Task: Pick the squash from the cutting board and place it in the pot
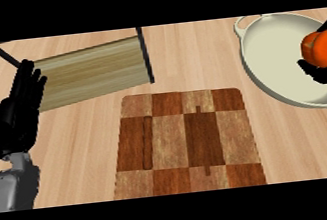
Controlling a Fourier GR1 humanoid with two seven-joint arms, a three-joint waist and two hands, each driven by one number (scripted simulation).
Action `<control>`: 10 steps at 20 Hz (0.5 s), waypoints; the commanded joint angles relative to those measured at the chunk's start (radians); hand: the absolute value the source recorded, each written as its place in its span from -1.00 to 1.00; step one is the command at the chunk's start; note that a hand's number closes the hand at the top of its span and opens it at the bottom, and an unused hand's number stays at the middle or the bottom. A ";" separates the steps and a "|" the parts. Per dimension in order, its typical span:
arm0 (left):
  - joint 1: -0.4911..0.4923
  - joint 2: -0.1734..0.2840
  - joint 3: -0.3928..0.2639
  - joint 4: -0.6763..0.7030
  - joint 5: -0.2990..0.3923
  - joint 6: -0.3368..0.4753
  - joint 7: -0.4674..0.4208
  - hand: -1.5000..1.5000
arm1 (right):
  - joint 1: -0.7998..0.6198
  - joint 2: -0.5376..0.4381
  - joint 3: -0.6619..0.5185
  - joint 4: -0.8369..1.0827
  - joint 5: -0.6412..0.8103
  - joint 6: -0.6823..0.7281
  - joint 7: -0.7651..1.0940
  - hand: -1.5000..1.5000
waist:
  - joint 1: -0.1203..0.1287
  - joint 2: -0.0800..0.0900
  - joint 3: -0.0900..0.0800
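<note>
Right hand [324, 72], black and partly cut off by the view's right edge, is seen curled round the orange, ribbed squash [325, 49], with dark fingers showing above the fruit and more of them wrapped beneath it. Squash and hand are placed over the right side of the wide, cream-coloured round pot [275, 50], inside the line of its rim; whether the squash is touching the pot's pale floor cannot be told from this angle. Nothing else is seen inside the pot, whose handle lugs are visible at the upper left and at the lower right of its rim. Over at the view's left, the left hand [18, 114] is held open, fingers straight and pointing up, above its grey forearm, and nothing is grasped by it. Between the two hands, the checkered wooden cutting board [185, 142], patterned in light and dark brown squares, is laid flat on the light wooden counter [82, 155], with its surface left bare. Behind the board, towards the upper left, a pale wood panel in a dark metal frame [92, 71] is seen, well apart from the pot.
</note>
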 commanded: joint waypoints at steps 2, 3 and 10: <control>-0.009 0.016 0.018 0.017 0.015 -0.025 -0.005 0.00 | -0.150 -0.029 0.010 0.392 0.100 -0.180 -0.158 1.00 | 0.011 0.002 0.001; 0.019 -0.003 0.001 -0.021 -0.003 -0.005 -0.005 0.00 | -0.116 -0.031 0.002 0.438 0.095 -0.213 -0.225 1.00 | 0.001 -0.002 0.001; -0.025 -0.003 0.002 0.014 0.001 -0.013 0.003 0.00 | -0.307 -0.030 -0.031 0.805 0.064 -0.140 -0.173 -1.00 | 0.014 0.005 0.001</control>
